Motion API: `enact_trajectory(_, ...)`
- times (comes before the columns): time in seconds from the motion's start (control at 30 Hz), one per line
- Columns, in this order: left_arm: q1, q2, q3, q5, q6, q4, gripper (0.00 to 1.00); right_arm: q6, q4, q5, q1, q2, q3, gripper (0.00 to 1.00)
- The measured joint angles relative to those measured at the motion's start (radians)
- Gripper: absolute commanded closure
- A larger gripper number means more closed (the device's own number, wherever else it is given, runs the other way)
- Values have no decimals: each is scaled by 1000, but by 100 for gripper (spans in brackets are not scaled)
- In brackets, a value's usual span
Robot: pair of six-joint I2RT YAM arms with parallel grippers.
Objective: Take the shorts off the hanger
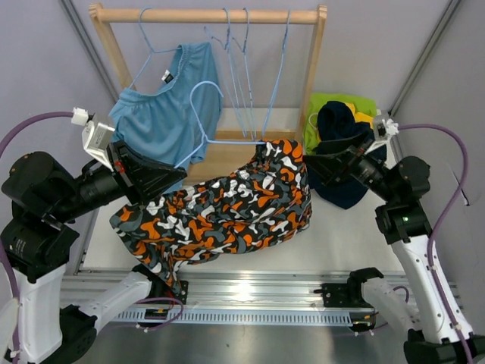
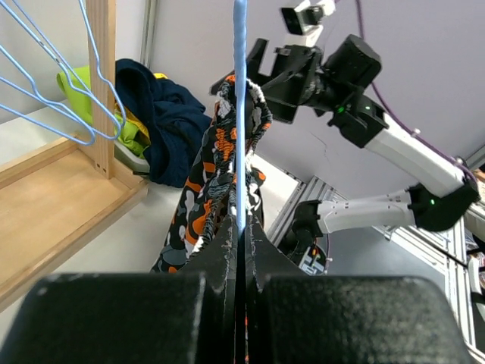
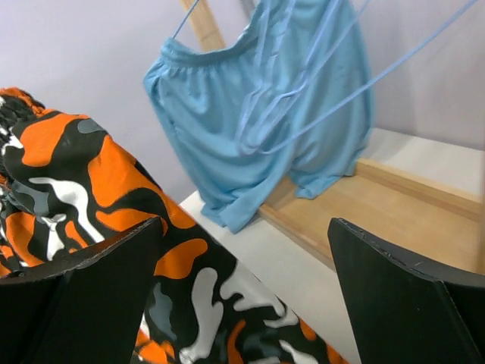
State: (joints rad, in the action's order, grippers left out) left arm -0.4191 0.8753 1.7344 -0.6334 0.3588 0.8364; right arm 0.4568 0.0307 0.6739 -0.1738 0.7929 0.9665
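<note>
Left wrist: camouflage shorts (image 2: 216, 174) on hanger (image 2: 240, 76), just beyond left pincer (image 2: 239, 243)

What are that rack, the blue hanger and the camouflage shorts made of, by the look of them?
The rack looks like pale bare wood: matte, with visible grain. The hanger seems thin wire with a light blue coating: slim, bent into shape. The camouflage shorts look like thin soft fabric, perhaps synthetic: they drape and crumple in folds.

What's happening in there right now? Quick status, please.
Left hand shut on blue hanger. Right hand open beside camouflage shorts. Shorts draped on hanger, not yet off. Light blue shorts hang on the rack behind.
</note>
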Motion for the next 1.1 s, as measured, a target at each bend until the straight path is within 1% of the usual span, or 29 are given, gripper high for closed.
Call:
enact_trajectory(0.17,-10,0,0,2,-1,4,100,-24,38,-134,-220,72,-5,0)
enact_trajectory(0.23,-11,0,0,2,-1,8,100,-37,38,-183,-290,86,-13,0)
enact_trajectory(0.33,-11,1,2,6,-4,18,100,-48,41,-236,-351,80,-37,1)
enact_trajectory(0.43,-13,5,13,32,-17,34,100,-56,32,-279,-371,58,-57,0)
enact_trajectory(0.6,-17,10,24,90,-40,52,100,-88,-12,-353,-375,-23,-69,0)
enact_trajectory(0.73,-18,15,34,128,-55,69,100,-109,-35,-382,-375,-62,-68,0)
enact_trajectory(0.93,-18,16,35,159,-71,85,100,-114,-58,-397,-375,-71,-68,0)
enact_trajectory(1.1,-19,16,35,160,-71,90,100,-92,-29,-385,-379,-48,-76,0)
